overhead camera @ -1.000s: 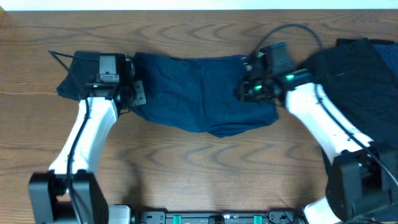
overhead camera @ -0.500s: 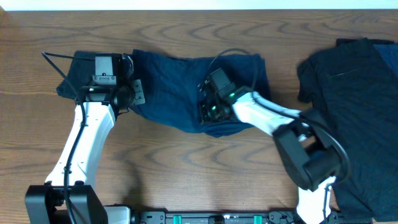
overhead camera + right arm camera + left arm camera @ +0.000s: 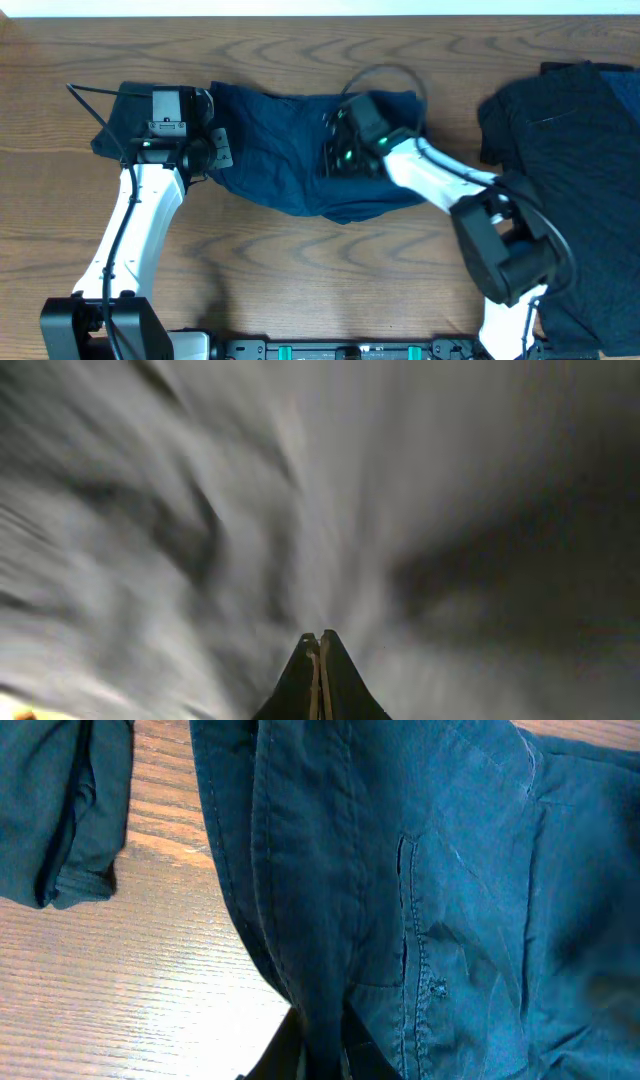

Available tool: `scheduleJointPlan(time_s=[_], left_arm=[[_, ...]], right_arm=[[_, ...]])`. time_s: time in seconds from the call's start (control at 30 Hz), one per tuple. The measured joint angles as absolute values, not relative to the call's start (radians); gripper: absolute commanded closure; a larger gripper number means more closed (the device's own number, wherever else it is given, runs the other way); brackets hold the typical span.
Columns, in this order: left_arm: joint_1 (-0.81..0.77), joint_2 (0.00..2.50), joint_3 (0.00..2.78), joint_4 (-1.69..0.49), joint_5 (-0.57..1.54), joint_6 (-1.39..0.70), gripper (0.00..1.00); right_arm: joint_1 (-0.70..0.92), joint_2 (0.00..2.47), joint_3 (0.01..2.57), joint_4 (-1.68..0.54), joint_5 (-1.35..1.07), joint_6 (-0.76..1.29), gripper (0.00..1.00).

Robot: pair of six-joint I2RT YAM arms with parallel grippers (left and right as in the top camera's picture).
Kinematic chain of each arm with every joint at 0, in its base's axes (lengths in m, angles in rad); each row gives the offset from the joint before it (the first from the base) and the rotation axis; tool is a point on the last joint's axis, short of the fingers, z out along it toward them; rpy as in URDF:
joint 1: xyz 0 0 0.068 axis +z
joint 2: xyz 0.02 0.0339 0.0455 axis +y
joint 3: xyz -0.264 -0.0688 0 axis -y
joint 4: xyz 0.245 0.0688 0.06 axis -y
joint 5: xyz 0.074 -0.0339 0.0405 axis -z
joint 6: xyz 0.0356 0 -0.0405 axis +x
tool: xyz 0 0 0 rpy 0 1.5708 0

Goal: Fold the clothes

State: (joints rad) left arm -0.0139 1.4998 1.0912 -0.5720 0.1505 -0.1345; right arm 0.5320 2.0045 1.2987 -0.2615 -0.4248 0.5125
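The navy blue garment point(image 3: 280, 150) lies crumpled across the back middle of the table, and its seams and a pocket show in the left wrist view point(image 3: 450, 870). My left gripper point(image 3: 218, 150) is at the garment's left part and is shut on a fold of it point(image 3: 320, 1055). My right gripper point(image 3: 335, 160) is over the middle of the navy garment. Its fingers point(image 3: 320, 645) are pressed together in a blurred view, with no fabric showing between them. The black garments point(image 3: 570, 130) lie in a pile at the right.
Bare wooden table point(image 3: 300, 280) lies in front of the navy garment. A separate folded dark cloth lies left of my left gripper. The black pile runs down the right edge point(image 3: 600, 300). A cable point(image 3: 385, 72) loops above my right wrist.
My right arm swung from the garment's right edge to its middle, then shifted slightly up and right. The garment's right side drew inward. The left arm barely moved.
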Motion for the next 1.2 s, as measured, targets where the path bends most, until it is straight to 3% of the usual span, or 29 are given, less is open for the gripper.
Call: scheduleJointPlan(time_s=[0.77,1.2], left_arm=[[-0.014,1.5,1.091,-0.571,0.15,-0.134,0.93],[-0.014,1.5,1.091,-0.572,0.15,-0.134,0.93]], right_arm=[[0.6,2.16,1.328,-0.06,-0.287,0.545,0.99],[0.509,2.102,1.347,0.045,-0.252,0.545,0.99]])
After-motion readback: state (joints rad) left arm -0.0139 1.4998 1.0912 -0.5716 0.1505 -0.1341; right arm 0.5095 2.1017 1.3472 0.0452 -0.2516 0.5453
